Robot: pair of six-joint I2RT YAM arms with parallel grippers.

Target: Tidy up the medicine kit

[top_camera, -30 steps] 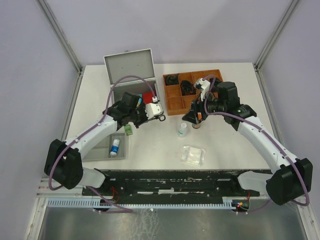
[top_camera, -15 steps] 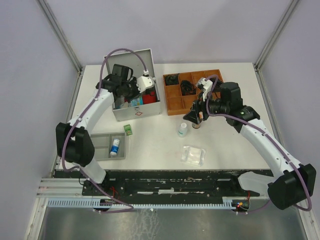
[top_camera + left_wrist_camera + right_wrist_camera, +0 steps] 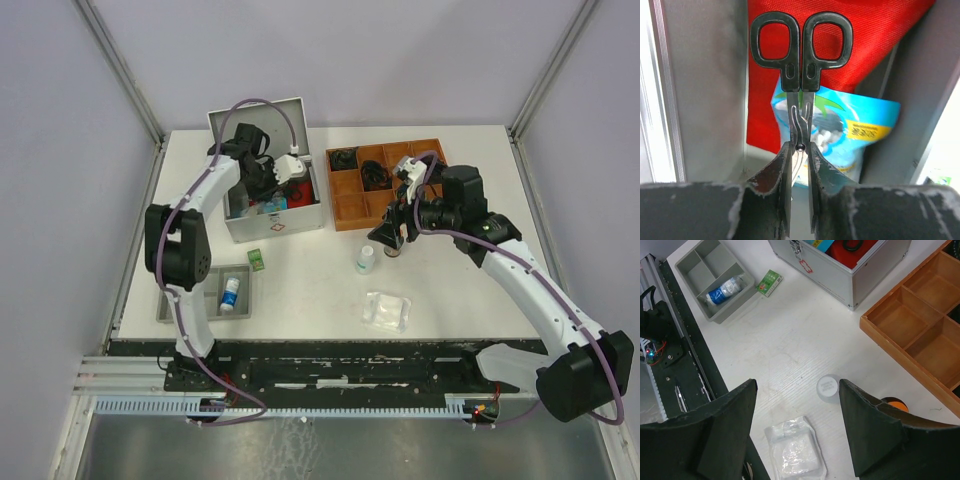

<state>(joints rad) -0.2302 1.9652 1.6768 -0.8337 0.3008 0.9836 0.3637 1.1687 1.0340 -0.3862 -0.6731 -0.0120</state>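
In the overhead view, the medicine kit (image 3: 272,216) sat at about ten o'clock on the table (image 3: 320,290). Its lid was up, and the left gripper (image 3: 284,170) hung over the inside. The right gripper (image 3: 397,226) hovered toward two o'clock, beside the wooden tray (image 3: 350,208) and above a white bottle (image 3: 365,260).

In the left wrist view, the jaws were nearly closed and pinched the scissors (image 3: 801,60) by the blades, close to the pivot. The handles pointed to twelve o'clock, over a red pouch (image 3: 870,40) and a blue packet (image 3: 865,125). Whether the scissors already touched the pouch could not be told. The best move was probably to lower them flat onto the pouch, keep off the kit wall at nine o'clock, and only then ease the jaws apart.

In the right wrist view, the jaws stood wide open and held nothing. The bottle lay toward twelve o'clock between the fingers. That arm was probably best kept well away from the kit.
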